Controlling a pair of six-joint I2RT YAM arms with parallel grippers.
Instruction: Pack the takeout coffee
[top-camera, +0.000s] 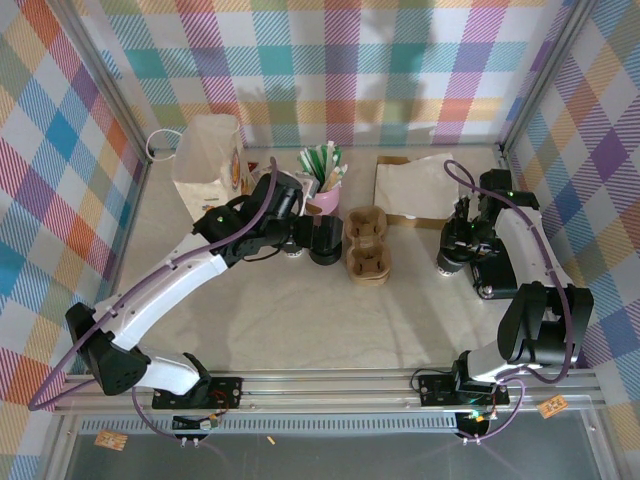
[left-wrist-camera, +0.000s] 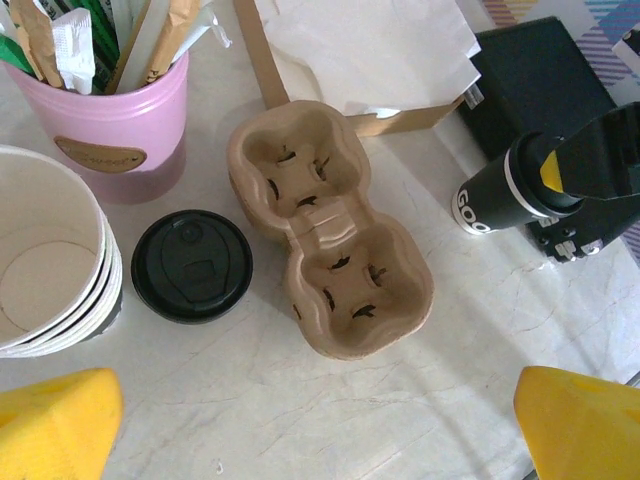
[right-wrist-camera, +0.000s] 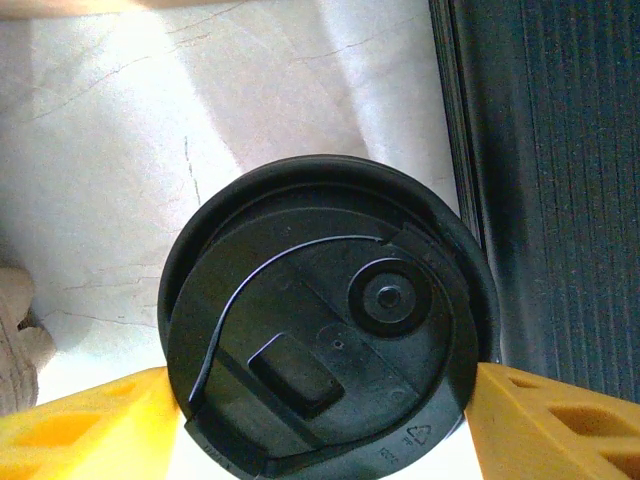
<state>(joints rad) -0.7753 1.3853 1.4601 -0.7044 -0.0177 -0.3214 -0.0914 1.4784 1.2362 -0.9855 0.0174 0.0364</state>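
The right arm folds back and points its tool (right-wrist-camera: 320, 415) straight down over the takeout coffee (right-wrist-camera: 330, 310) near the desk's (top-camera: 300, 320) right edge. Its yellow fingers (right-wrist-camera: 80, 430) flank the lid, but I cannot tell if they grip. The left arm reaches diagonally toward mid-desk, its tool (left-wrist-camera: 320, 425) spread wide beside the cup carrier (left-wrist-camera: 330, 230).

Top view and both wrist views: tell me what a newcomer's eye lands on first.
The brown pulp carrier lies mid-table, both wells empty. To its right, the right tool straddles the black lid of the coffee cup. Left of the carrier, a pink pot of sachets stands out, with a loose lid and stacked paper cups beside it.
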